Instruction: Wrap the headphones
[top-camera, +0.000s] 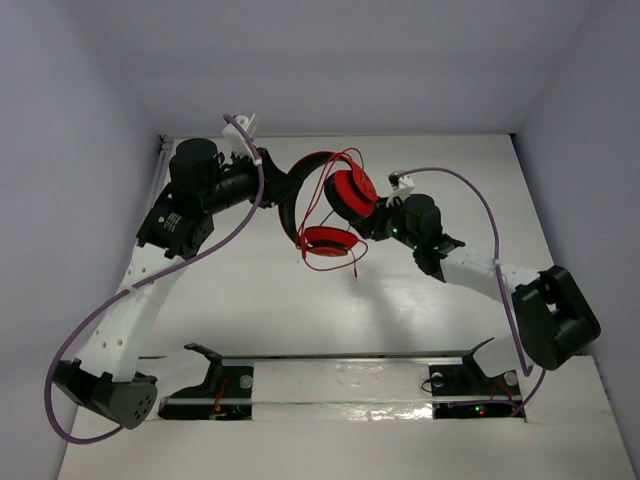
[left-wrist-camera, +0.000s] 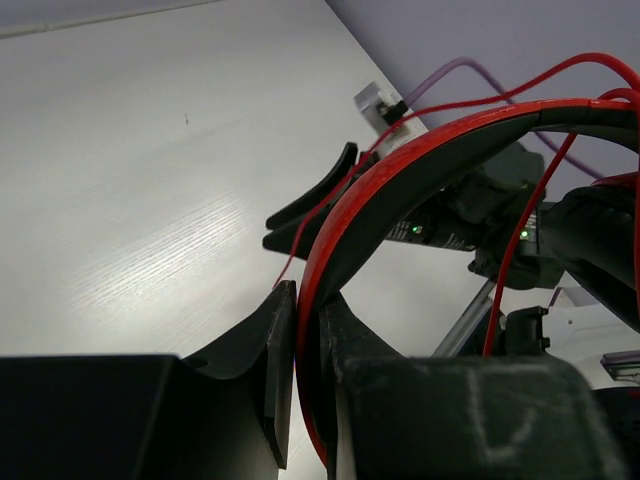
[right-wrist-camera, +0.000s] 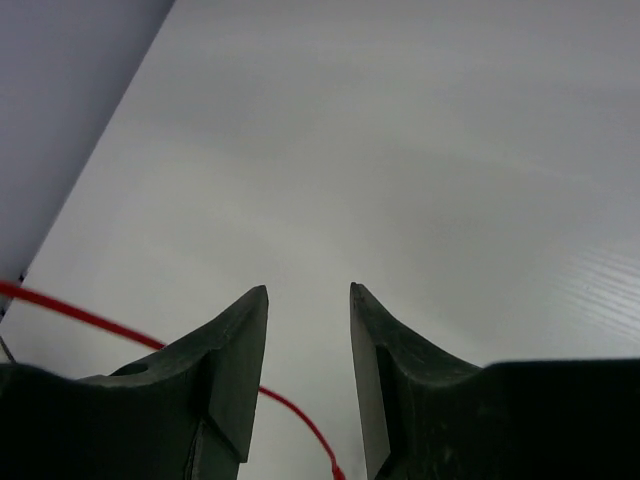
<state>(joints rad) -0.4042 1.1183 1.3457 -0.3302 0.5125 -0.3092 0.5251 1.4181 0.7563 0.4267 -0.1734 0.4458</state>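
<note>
Left wrist cam shows my left gripper (left-wrist-camera: 308, 300) clamped on the headband (left-wrist-camera: 400, 165), so the headphones (top-camera: 327, 240) hang above the table (top-camera: 420, 310). My right gripper (right-wrist-camera: 308, 300) sits just beside an ear cup (top-camera: 352, 190), jaws apart, with the cable (right-wrist-camera: 90, 315) passing underneath.

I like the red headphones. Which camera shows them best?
The top view shows the whole headphones, both cups and cable. The left wrist view shows the headband in the left gripper, some cable and part of a cup; the right wrist view, just some cable.
</note>
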